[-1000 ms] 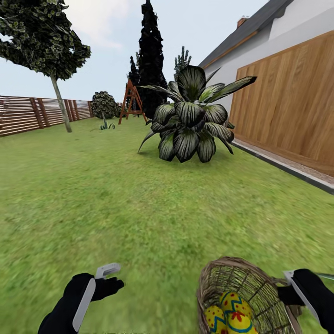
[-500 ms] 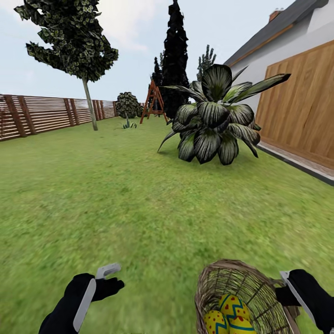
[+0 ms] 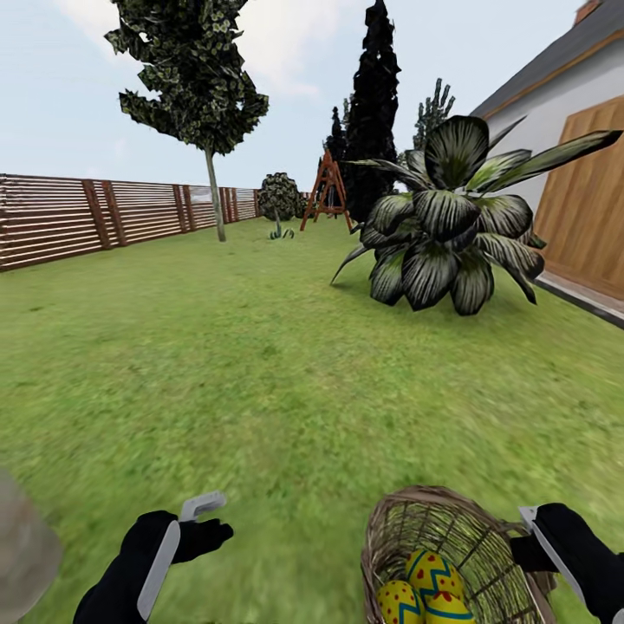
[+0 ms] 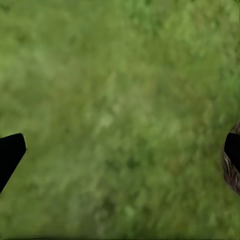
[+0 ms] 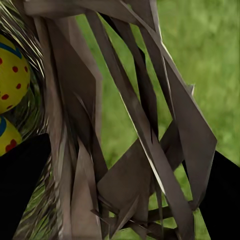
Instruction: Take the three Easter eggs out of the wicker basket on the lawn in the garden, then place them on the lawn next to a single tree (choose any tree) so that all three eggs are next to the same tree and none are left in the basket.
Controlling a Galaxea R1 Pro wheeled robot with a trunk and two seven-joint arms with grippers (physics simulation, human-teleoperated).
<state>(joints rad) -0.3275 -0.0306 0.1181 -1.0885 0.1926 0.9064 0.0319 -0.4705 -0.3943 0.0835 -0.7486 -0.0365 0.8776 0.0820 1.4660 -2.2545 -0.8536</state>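
- The whole head view is swinging: across the last second the broad-leaved plant (image 3: pixel 451 225), the black conifer (image 3: pixel 373 104) and the thin-trunked tree (image 3: pixel 201 95) have all been sliding toward 3 o'clock in the picture, while more of the slatted fence (image 3: pixel 87 217) is coming in at 9 o'clock. That reads as the robot turning to its left, not as the garden things moving.
- The wicker basket (image 3: pixel 451 555) is keeping its place at about 5 o'clock in the head view, so it is travelling with the robot; the right gripper (image 3: pixel 530 542) is clamped on the basket's rim, and in the right wrist view the woven strands (image 5: pixel 125 130) are sitting between the dark fingers.
- The Easter eggs (image 3: pixel 429 589) are still lying inside the basket, yellow with red dots and blue zigzags; how many are showing I cannot tell for sure.
- The left gripper (image 3: pixel 204 511) is hanging at 7 o'clock over bare lawn (image 3: pixel 260 364), holding nothing, its fingers (image 4: pixel 10 152) spread wide in the left wrist view.
- A pale grey blur (image 3: pixel 22 546) is entering at 8 o'clock; what it is cannot be told.
- Judged from this, the carry is under way and no egg has been placed yet; a thick-trunked tree is the thing to find.
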